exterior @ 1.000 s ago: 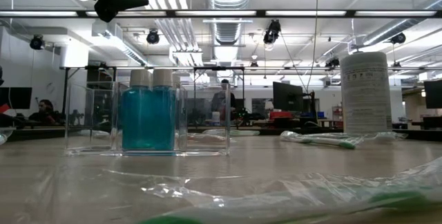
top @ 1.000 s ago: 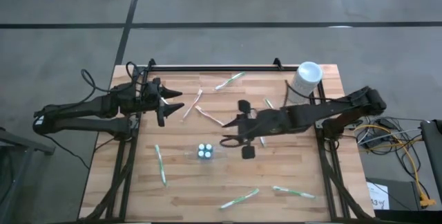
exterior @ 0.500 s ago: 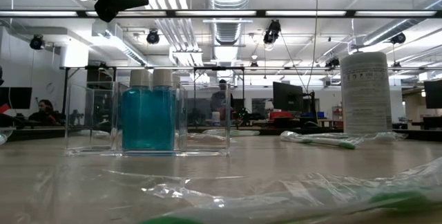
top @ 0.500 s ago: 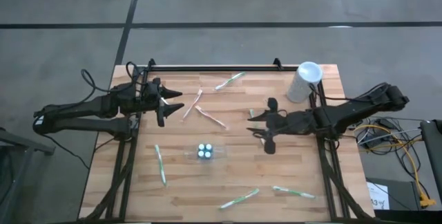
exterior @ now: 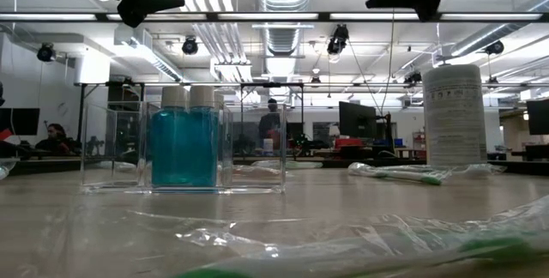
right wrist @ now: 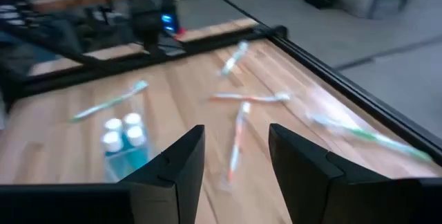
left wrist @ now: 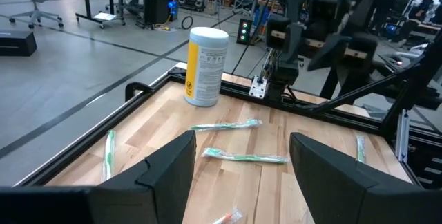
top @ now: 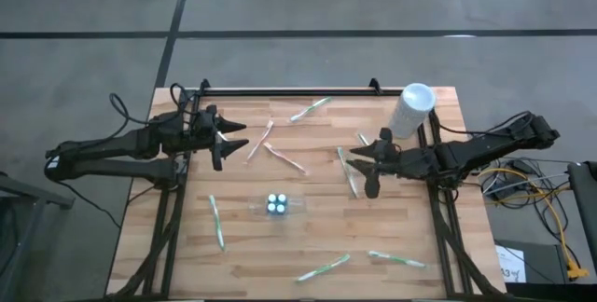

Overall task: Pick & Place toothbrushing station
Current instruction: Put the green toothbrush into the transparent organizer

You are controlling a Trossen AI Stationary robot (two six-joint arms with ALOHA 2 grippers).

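Observation:
Several wrapped toothbrushes lie flat on the wooden table [top: 410,209], among them one [top: 348,171] just in front of my right gripper [top: 362,164] and a crossed pair [top: 273,147] near my left gripper [top: 244,135]. A clear box [top: 277,206] with blue bottles stands mid-table. My right gripper [right wrist: 235,175] hangs open over the table's right half with nothing between its fingers. At the left side my left gripper [left wrist: 238,175] also stands open and empty, high above the table.
A white canister [top: 413,108] stands at the far right corner. More toothbrushes lie near the front edge [top: 324,267], [top: 396,259], at the left [top: 216,220] and at the far edge [top: 310,109]. A black rail [top: 289,90] runs along the far edge.
My right gripper has drawn back from the table's middle toward the right edge, sinking a little and rolling about its own line. The toothbrush that lay under it now shows uncovered on the table. Its fingers have spread a little wider.

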